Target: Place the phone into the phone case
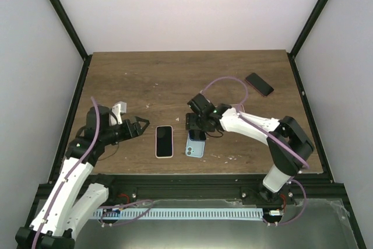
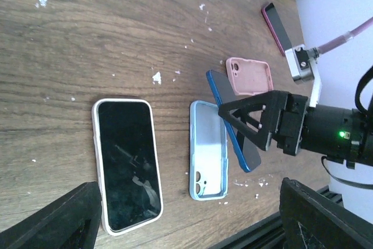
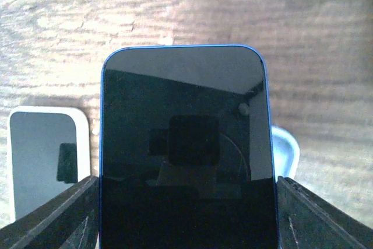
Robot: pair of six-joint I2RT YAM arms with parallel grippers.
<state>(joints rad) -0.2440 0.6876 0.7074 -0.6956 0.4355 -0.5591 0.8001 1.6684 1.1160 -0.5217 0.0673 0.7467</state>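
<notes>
While the right gripper (image 1: 198,126) clamps the blue phone (image 3: 185,144) by its 2 long edges, the phone hangs tilted over the light-blue case (image 2: 208,150), which lies flat on the table (image 1: 175,80); contact between them is unclear. The left gripper (image 1: 139,127) is spread wide and empty, near a white-cased phone (image 1: 164,141).

Wooden table (image 1: 175,74) bears a white-cased phone (image 1: 164,141), blue case (image 2: 208,150), pink case (image 2: 250,76) and dark phone (image 1: 259,84).
</notes>
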